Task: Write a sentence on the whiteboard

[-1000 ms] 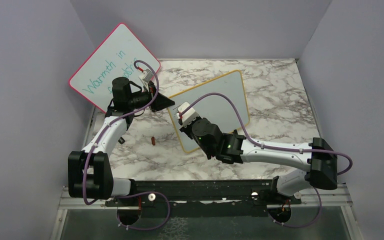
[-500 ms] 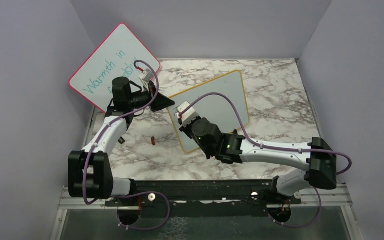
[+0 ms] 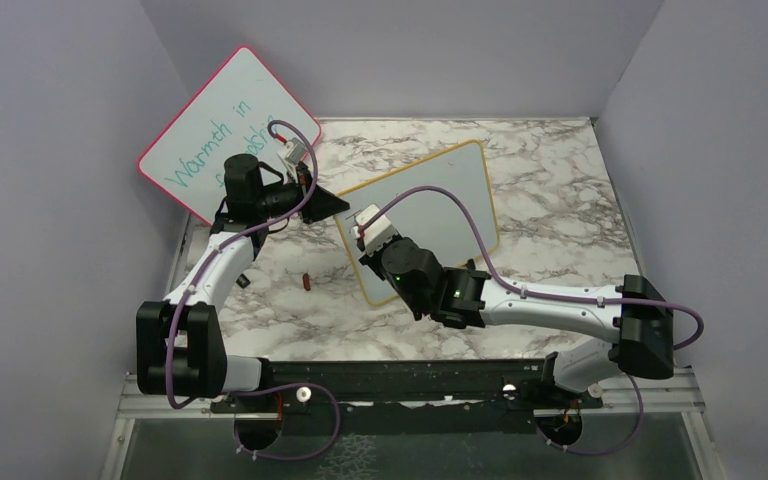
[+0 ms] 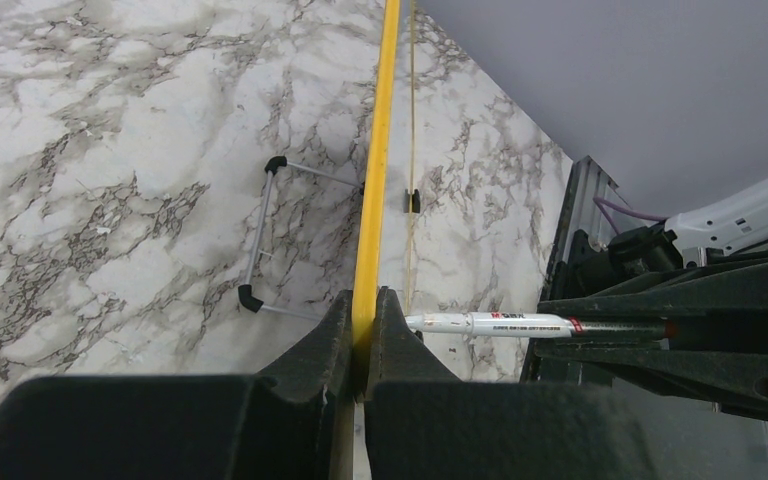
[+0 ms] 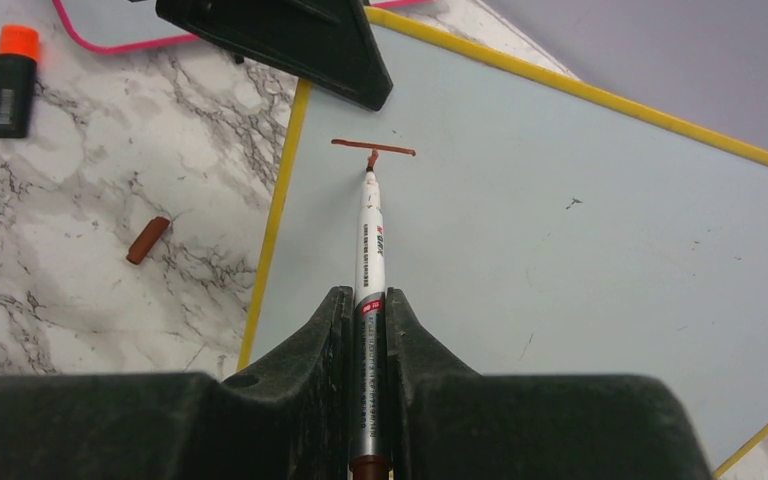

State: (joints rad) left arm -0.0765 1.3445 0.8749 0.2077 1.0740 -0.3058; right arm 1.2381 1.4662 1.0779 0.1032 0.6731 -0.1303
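The whiteboard (image 3: pixel 440 195) with its yellow frame stands tilted at mid table. My left gripper (image 3: pixel 332 203) is shut on its left edge; the wrist view shows the yellow frame (image 4: pixel 373 180) pinched between the jaws of my left gripper (image 4: pixel 362 312). My right gripper (image 5: pixel 365 305) is shut on a white and silver marker (image 5: pixel 370 235), and the marker's tip touches the board surface (image 5: pixel 580 260). Of the sentence, only a short red-brown horizontal stroke (image 5: pixel 372 149) with a small tail under it shows, near the board's upper left corner.
A pink-framed board (image 3: pixel 222 125) with teal writing leans at the back left. A red-brown marker cap (image 5: pixel 148 240) lies on the marble left of the whiteboard. A black marker with an orange cap (image 5: pixel 10 80) lies farther left. The board's wire stand (image 4: pixel 258 240) rests behind it.
The right arm has barely moved with the marker. The left arm and the whiteboard have not moved.
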